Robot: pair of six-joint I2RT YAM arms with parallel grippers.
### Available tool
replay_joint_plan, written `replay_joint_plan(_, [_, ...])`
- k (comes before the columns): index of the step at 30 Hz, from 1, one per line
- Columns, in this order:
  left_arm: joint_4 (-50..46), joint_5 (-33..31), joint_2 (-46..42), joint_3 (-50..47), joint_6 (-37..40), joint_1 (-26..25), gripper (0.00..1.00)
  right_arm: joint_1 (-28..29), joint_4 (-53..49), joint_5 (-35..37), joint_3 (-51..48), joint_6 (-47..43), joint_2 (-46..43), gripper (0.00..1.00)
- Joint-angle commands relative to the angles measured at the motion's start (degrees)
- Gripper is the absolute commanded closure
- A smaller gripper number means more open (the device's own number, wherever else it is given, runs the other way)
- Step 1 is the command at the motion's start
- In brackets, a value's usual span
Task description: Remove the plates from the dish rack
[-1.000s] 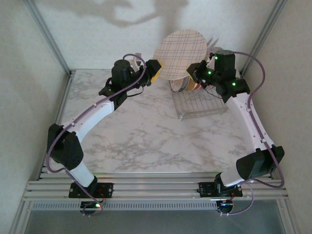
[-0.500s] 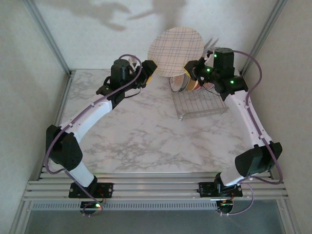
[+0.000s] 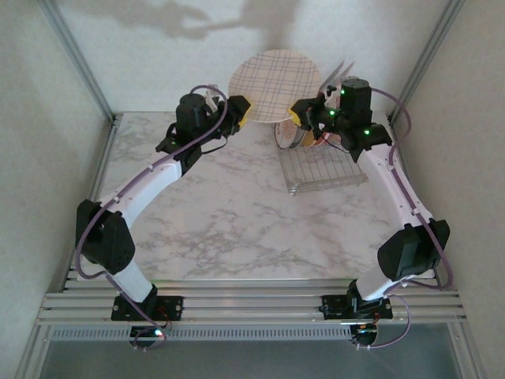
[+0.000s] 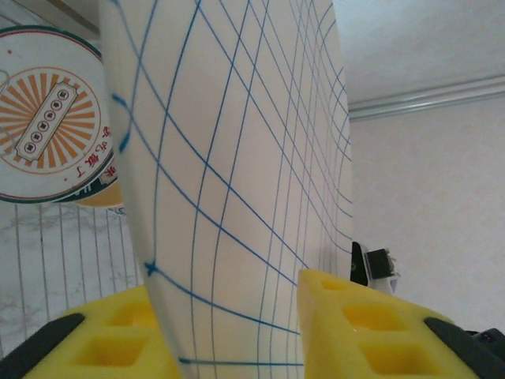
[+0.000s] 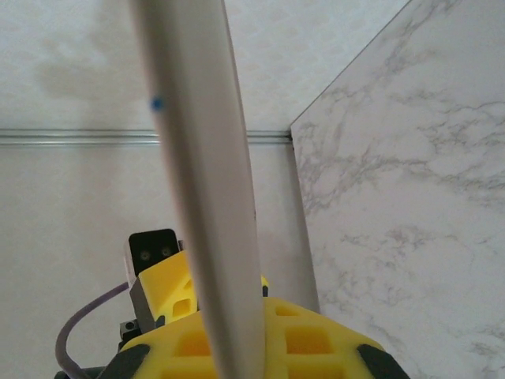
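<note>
Your left gripper is closing around one edge of the round white grid-lined plate, and your right gripper pinches the opposite edge, holding it upright in mid-air.

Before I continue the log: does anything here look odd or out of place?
The grid-lined plate hangs upright in mid-air, pinched at the rim by the right arm's jaws while the left jaws close around the opposite rim. Nothing looks broken or spilled.
</note>
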Motion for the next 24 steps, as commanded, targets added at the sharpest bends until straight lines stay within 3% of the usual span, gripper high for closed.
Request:
replay_joint_plan(1, [2.9,1.7,0.7,-0.3,-0.3,0.4,0.81,0.0,5.1,-2.9,-0.4,1.2,0.1,1.00])
replay_joint_plan(4, [2.9,2.1,0.8,-0.2,-0.5,0.4,1.00,0.2,4.7,-2.9,-0.4,0.6,0.4,1.00])
replay_joint_plan(7, [3.4,2.6,0.4,-0.3,-0.3,0.6,1.00,0.5,2.2,-2.0,0.5,-1.6,0.5,1.00])
replay_joint_plan(15, [7.8,4.7,-1.0,-1.0,-1.7,2.6,1.00,0.6,-3.4,1.3,1.8,-6.9,-0.2,0.67])
replay_joint_plan(18, [8.1,5.1,-1.7,-1.2,-2.1,3.9,1.00,0.6,-9.0,6.9,3.1,-11.4,-1.6,0.57])
replay_joint_plan(24, [9.9,5.7,-4.5,-6.3,-3.3,8.4,1.00,1.1,-11.3,20.4,-0.6,-20.4,-8.6,0.50])
